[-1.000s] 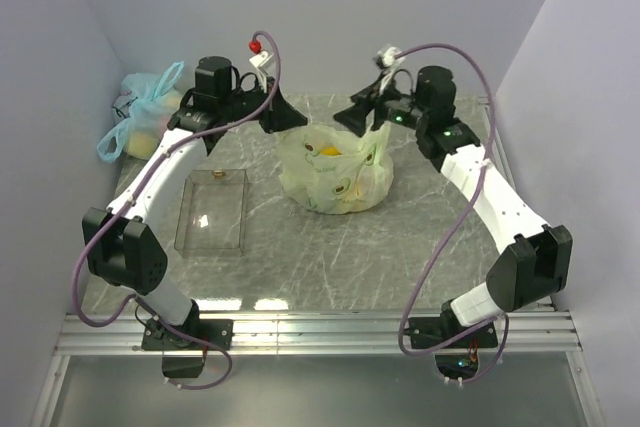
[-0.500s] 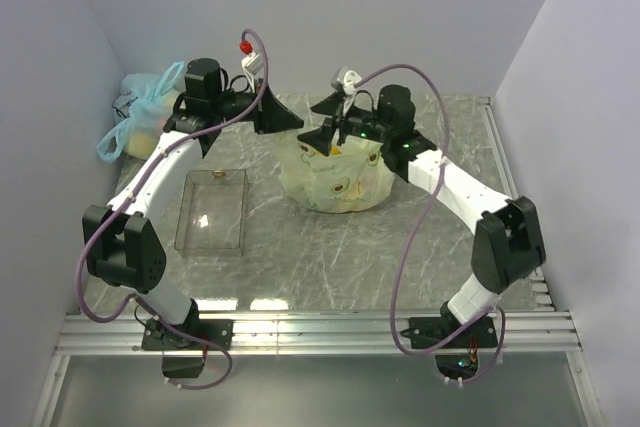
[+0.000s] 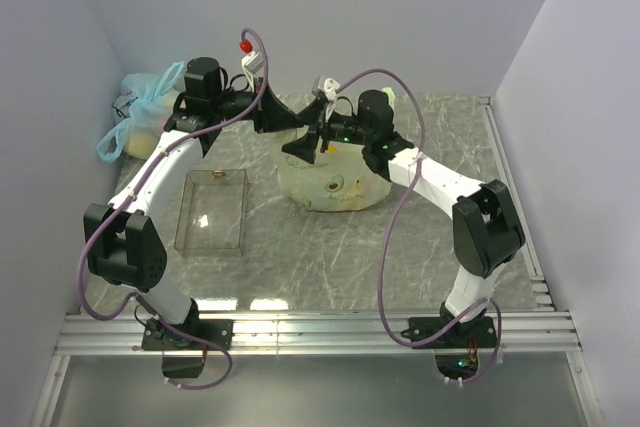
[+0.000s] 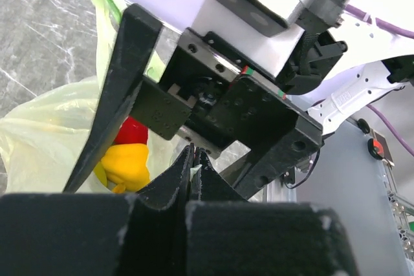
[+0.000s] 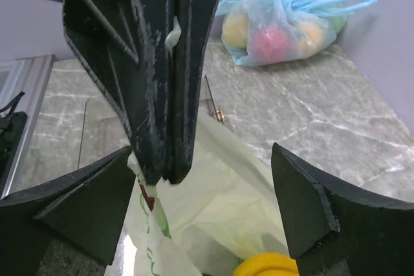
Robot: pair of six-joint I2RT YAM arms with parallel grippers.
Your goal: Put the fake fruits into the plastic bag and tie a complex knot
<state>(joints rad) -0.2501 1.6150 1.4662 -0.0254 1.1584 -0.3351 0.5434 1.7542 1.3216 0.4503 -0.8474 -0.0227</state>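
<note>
Left hand (image 4: 194, 159): clamped shut on a handle strip of the thin translucent pale green plastic bag (image 3: 335, 185), which sits just below it on the bench (image 3: 400, 242). Bag contents: glossy yellow and red plastic fruits (image 4: 126, 163). Right hand (image 3: 303, 143): spread wide, empty, straddling the left hand's fingers; nearer the upright strip.

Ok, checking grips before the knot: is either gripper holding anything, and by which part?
The left gripper is shut on the plastic bag, pinching thin film near its top. The right gripper is open, holding nothing.
</note>
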